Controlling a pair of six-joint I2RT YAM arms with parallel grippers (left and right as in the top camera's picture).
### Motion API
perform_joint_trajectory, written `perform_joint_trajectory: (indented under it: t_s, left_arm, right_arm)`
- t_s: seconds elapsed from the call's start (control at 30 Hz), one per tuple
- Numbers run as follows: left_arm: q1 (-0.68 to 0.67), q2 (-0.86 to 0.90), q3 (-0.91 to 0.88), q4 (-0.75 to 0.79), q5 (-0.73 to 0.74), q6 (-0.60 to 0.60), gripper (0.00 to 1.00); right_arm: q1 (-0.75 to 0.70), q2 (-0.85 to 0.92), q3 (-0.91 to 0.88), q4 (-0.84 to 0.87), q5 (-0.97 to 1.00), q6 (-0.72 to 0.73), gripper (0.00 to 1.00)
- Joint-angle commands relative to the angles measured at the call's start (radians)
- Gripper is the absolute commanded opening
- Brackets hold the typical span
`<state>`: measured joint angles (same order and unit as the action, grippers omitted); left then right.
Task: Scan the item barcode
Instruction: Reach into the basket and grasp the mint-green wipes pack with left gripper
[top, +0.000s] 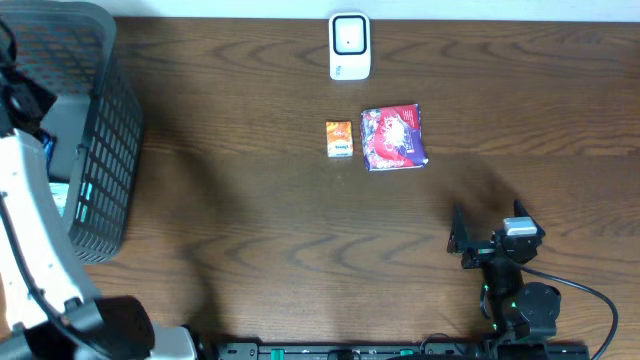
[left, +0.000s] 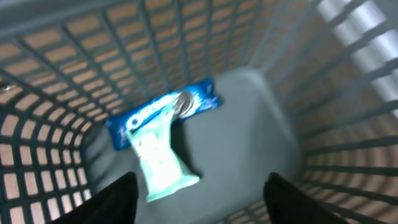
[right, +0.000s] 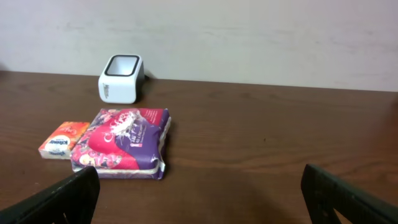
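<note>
The white barcode scanner (top: 349, 45) (right: 121, 79) stands at the table's far edge. Before it lie a small orange tissue pack (top: 339, 138) (right: 64, 139) and a red-and-purple packet (top: 394, 137) (right: 124, 142). My right gripper (right: 202, 202) (top: 485, 228) hovers open near the front edge, apart from them, holding nothing. My left gripper (left: 202, 205) is open inside the grey basket (top: 105, 150). Below it, on the basket floor, a mint-green packet (left: 163, 158) lies partly across a blue Oreo pack (left: 165, 112). Nothing sits between its fingers.
The basket's lattice walls (left: 56, 124) surround my left gripper on all sides. My white left arm (top: 25, 200) reaches over the basket at the table's left edge. Dark wooden tabletop (top: 250, 200) lies between the basket and the items.
</note>
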<state>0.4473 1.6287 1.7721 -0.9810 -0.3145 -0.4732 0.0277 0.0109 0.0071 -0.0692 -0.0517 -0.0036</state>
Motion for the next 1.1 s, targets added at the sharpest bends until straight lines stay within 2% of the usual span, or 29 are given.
perform_joint_trajectory:
  t_s: [0.0, 0.17, 0.37, 0.43, 0.77, 0.87, 0.93, 1.07]
  left_arm:
    - [0.008, 0.090, 0.012, -0.032, -0.017, -0.079, 0.64]
    - [0.015, 0.215, 0.012, -0.088, -0.153, -0.188, 0.65]
    - [0.042, 0.352, 0.012, -0.108, -0.150, -0.245, 0.66]
    - [0.053, 0.388, 0.012, -0.115, -0.150, -0.265, 0.70]
    - [0.082, 0.554, 0.012, -0.113, -0.139, -0.266, 0.80]
    - [0.082, 0.579, 0.012, -0.106, -0.135, -0.265, 0.80]
    - [0.082, 0.590, 0.012, -0.106, -0.130, -0.265, 0.79]
    - [0.082, 0.608, 0.012, -0.107, -0.105, -0.263, 0.66]
  right_arm:
    - [0.010, -0.005, -0.001, -0.004, 0.001, 0.014, 0.99]
    - [0.010, -0.004, -0.001, -0.004, 0.000, 0.014, 0.99]
    - [0.010, -0.004, -0.001, -0.004, 0.000, 0.014, 0.99]
    - [0.010, -0.004, -0.001, -0.004, 0.001, 0.014, 0.99]
    - [0.010, -0.004, -0.001, -0.004, 0.000, 0.014, 0.99]
    - [0.010, -0.004, -0.001, -0.004, 0.000, 0.014, 0.99]
    - [0.010, -0.004, -0.001, -0.004, 0.001, 0.014, 0.99]
    - [0.010, -0.004, -0.001, -0.004, 0.000, 0.014, 0.99]
